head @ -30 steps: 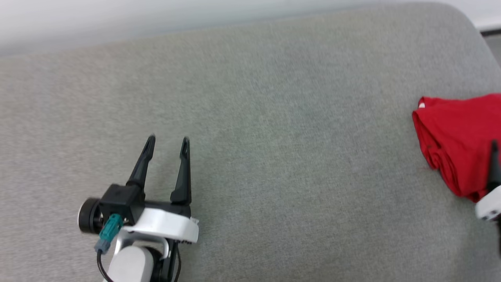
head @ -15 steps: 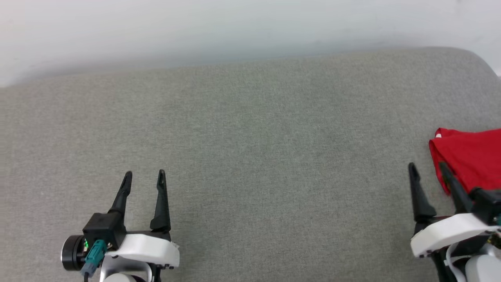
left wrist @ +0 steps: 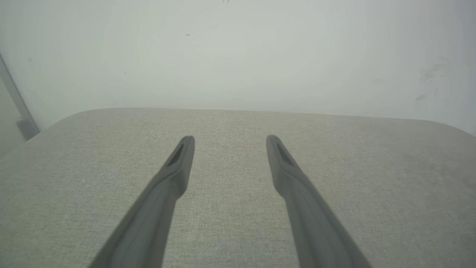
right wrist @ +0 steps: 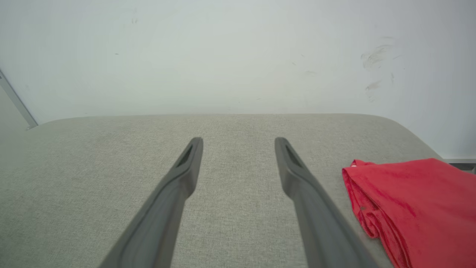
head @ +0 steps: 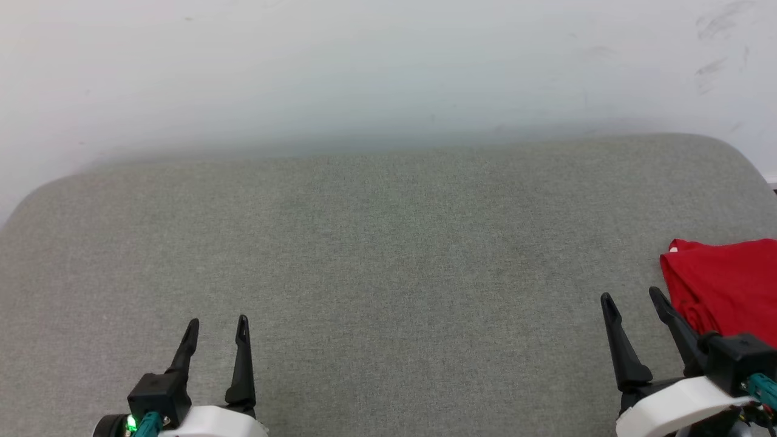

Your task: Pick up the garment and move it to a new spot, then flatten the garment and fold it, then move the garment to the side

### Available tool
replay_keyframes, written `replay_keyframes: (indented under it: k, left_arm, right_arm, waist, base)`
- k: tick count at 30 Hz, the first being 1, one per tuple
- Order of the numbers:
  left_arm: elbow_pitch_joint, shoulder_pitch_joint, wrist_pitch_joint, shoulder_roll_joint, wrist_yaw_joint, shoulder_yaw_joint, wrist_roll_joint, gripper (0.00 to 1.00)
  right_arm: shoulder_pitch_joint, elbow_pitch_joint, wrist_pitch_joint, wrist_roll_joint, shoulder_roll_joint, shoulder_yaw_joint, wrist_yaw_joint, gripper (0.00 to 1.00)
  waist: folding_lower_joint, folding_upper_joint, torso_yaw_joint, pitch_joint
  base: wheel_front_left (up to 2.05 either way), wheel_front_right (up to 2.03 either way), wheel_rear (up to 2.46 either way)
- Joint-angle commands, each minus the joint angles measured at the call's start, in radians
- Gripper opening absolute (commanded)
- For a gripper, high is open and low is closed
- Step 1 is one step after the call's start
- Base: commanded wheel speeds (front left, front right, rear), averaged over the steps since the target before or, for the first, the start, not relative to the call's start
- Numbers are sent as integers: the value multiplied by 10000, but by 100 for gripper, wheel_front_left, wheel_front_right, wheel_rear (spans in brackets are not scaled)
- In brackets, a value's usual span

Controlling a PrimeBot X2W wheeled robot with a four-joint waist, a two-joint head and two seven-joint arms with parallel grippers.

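Spread wide and empty, the left end effector (head: 218, 320) and right end effector (head: 631, 295) hang over the near part of the grey padded bench (head: 388, 243), touching nothing; the garment (head: 722, 285) lies as a folded red bundle just beside the right one, at the bench's right edge, apparently set aside already; a white wall (head: 364, 73) stands behind.

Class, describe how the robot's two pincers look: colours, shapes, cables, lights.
The left pincer and right pincer each have two long, tapering black fingers on a black block above a white wrist shell. Each carries a teal connector; a green light glows on the left.
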Motion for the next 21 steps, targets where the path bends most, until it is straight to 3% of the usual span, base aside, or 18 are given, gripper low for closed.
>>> replay_keyframes:
  k: [1,21]
  left_arm:
    - [57,95,-35,-21,-43,-9,42,100]
    - [575,-45,-31,-289,-379,125,206,100]
  right_arm:
    - [189,-164,74,-64,49,-31,-8,100]
    - [403,-357,427,-362,-22,-219,-8,100]
  waist:
    - [2,-1,-6,-99]
    - [2,-1,0,-330]
  base:
    - [0,0,0]
    - [0,0,0]
